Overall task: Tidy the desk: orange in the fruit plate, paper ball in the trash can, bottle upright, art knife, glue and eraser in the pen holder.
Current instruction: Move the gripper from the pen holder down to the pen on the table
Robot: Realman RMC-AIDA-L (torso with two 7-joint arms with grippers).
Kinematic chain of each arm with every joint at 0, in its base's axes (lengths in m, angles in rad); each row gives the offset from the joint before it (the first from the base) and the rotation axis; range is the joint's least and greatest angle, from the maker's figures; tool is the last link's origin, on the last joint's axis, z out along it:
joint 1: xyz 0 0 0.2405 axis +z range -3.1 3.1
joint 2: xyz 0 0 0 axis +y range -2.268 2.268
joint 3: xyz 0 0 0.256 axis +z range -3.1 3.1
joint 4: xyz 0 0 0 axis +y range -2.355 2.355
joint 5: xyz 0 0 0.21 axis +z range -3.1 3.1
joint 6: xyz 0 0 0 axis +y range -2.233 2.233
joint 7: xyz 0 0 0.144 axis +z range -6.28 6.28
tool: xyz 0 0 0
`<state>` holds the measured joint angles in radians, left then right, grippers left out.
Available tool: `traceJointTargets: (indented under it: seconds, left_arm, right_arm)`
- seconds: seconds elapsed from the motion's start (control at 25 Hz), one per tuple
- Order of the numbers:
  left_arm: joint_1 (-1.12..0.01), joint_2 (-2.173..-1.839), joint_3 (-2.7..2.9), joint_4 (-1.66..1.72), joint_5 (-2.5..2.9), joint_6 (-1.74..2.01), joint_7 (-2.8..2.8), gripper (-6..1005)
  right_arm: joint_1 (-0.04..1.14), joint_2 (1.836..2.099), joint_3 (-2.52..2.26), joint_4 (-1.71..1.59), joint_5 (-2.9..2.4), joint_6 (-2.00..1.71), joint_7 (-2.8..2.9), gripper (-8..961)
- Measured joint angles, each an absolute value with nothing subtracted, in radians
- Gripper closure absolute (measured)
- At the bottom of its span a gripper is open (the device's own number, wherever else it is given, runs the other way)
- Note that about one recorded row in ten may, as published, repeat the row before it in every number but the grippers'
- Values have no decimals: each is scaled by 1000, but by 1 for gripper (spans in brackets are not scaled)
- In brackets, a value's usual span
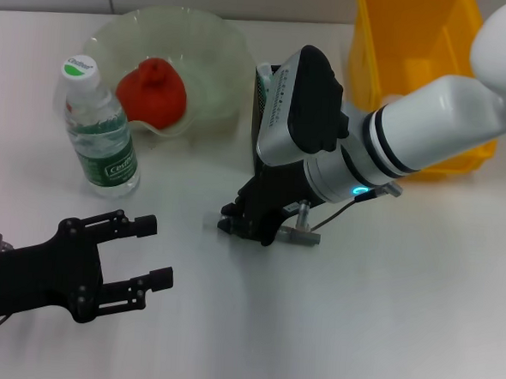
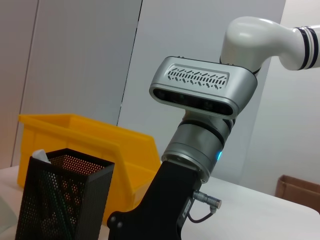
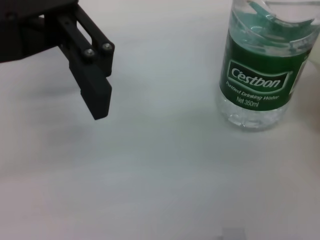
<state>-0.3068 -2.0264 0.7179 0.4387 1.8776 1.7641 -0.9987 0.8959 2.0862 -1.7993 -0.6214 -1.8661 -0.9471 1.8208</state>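
White tabletop is spread beneath everything in the head view. Behind the right arm, at the far right, a yellow bin is seen, and just left of it the black mesh pen holder is largely hidden by that arm's wrist; in the left wrist view a pale object is seen sticking out of the holder's rim. The pale green fruit plate is placed at the far left, and a red-orange fruit is held in it. Just in front of the plate, the bottle is stood upright, its green label readable in the right wrist view. The right gripper is lowered close to the table in front of the pen holder; its jaws are nearly closed on a small clear object. The left gripper is held low at the near left, jaws spread wide and holding nothing.
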Motion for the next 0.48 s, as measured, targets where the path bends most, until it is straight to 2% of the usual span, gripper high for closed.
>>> traceJointTargets:
  seconds: [0.48]
  left_arm:
    - [-307, -2026, 718, 439, 1878, 1764, -999, 261]
  right_arm:
    - [896, 2086, -1801, -618, -1867, -946, 1821, 770]
